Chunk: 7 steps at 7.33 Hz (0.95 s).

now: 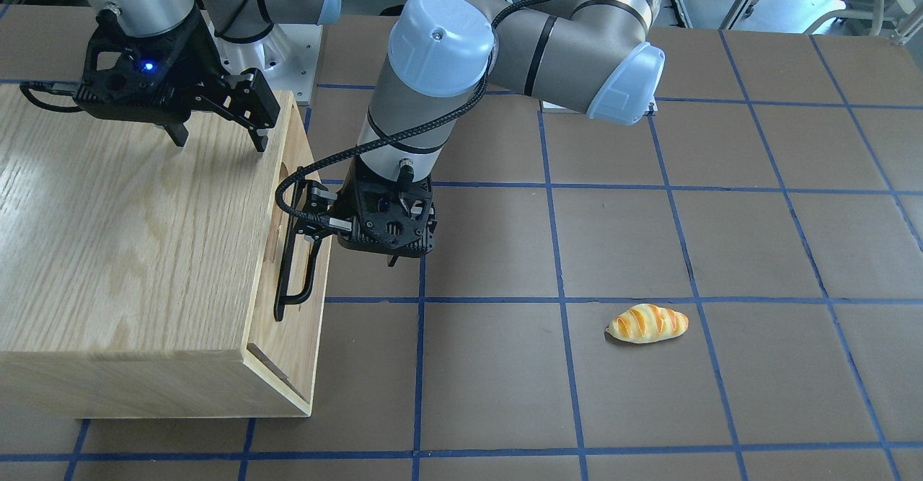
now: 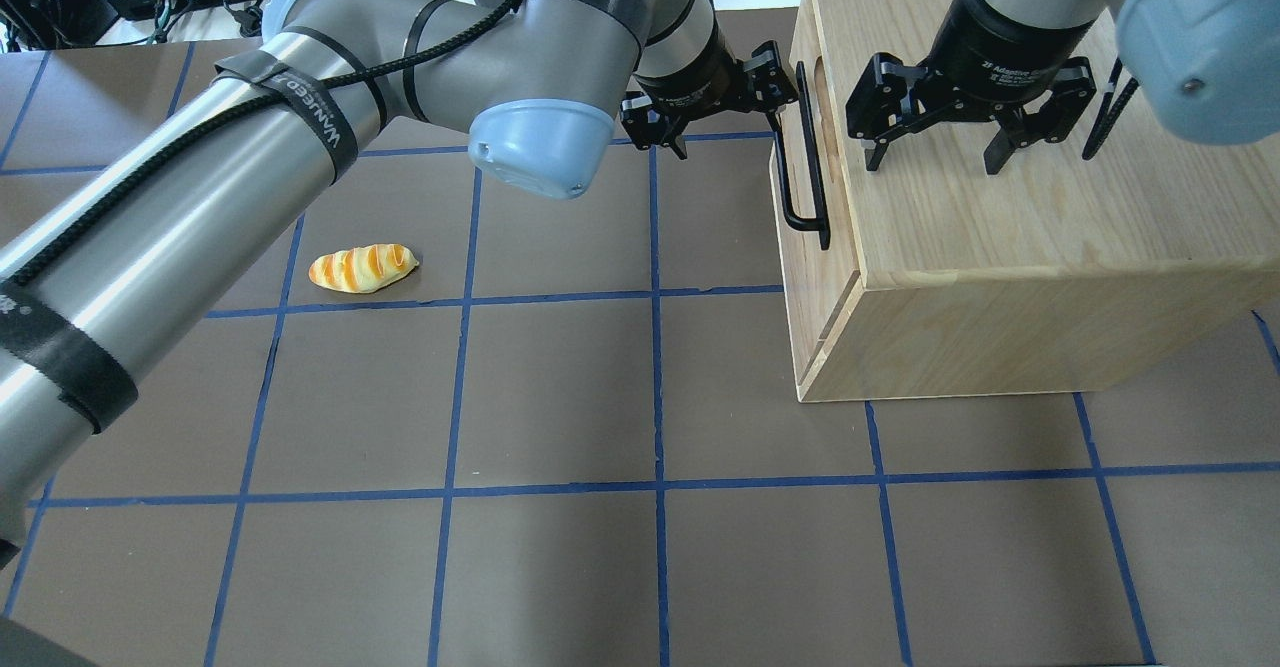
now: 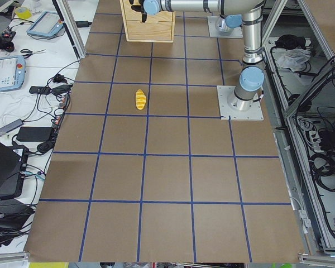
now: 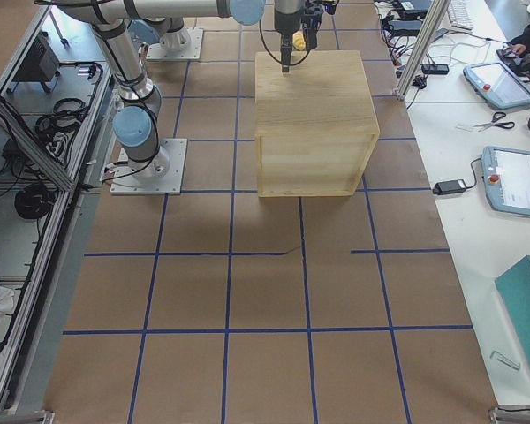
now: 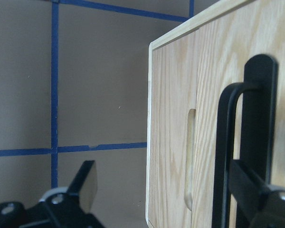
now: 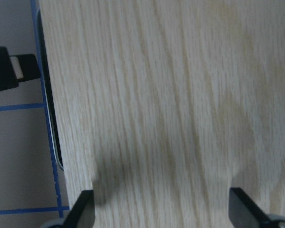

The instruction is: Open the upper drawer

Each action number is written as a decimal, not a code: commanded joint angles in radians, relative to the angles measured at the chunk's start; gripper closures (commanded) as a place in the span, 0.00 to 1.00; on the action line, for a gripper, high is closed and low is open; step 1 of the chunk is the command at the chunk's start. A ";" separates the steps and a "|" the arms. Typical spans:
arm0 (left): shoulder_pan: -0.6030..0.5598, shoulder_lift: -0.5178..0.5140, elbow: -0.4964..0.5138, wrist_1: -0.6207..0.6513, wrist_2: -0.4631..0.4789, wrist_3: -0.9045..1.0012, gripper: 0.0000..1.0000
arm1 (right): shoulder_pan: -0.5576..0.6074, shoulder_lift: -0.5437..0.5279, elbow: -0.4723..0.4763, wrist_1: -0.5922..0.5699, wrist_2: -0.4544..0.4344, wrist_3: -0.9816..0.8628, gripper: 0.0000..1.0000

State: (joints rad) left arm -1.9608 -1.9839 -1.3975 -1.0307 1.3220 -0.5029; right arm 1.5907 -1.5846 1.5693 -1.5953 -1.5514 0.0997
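Observation:
The light-wood cabinet (image 2: 1000, 247) stands on the table. Its upper drawer (image 2: 838, 252) has a long black bar handle (image 2: 812, 162) and an oval cutout (image 5: 190, 156), and its front looks about flush with the cabinet. My left gripper (image 2: 715, 107) is open and points down beside the drawer front. One finger (image 5: 261, 190) is at the handle (image 5: 223, 156); I cannot tell if it touches. The other finger (image 5: 85, 183) hangs over the table. My right gripper (image 2: 935, 157) is open and empty just above the cabinet's top (image 6: 171, 95).
A toy bread roll (image 2: 362, 268) lies on the brown table, well away from the cabinet; it also shows in the front view (image 1: 647, 322). Blue tape lines grid the table. The left arm (image 2: 250, 147) reaches across the table toward the cabinet.

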 commanded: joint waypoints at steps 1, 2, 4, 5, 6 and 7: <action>-0.016 -0.010 0.000 0.017 0.000 -0.032 0.00 | 0.000 0.000 0.000 0.000 -0.001 0.000 0.00; -0.018 -0.010 0.000 0.015 0.000 -0.034 0.00 | 0.000 0.000 0.000 0.000 0.000 0.000 0.00; -0.018 -0.021 -0.001 0.017 0.002 -0.026 0.00 | 0.000 0.000 0.000 0.000 -0.001 0.000 0.00; -0.018 -0.029 -0.001 0.017 0.002 -0.025 0.00 | -0.002 0.000 0.000 0.000 0.000 0.000 0.00; -0.018 -0.035 -0.001 0.017 0.002 -0.020 0.00 | 0.000 0.000 0.000 0.000 0.001 0.000 0.00; -0.018 -0.033 0.000 0.017 0.008 -0.019 0.00 | 0.000 0.000 0.000 0.000 -0.001 0.000 0.00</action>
State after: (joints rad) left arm -1.9789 -2.0151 -1.3986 -1.0139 1.3253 -0.5246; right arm 1.5902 -1.5846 1.5693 -1.5953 -1.5513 0.0997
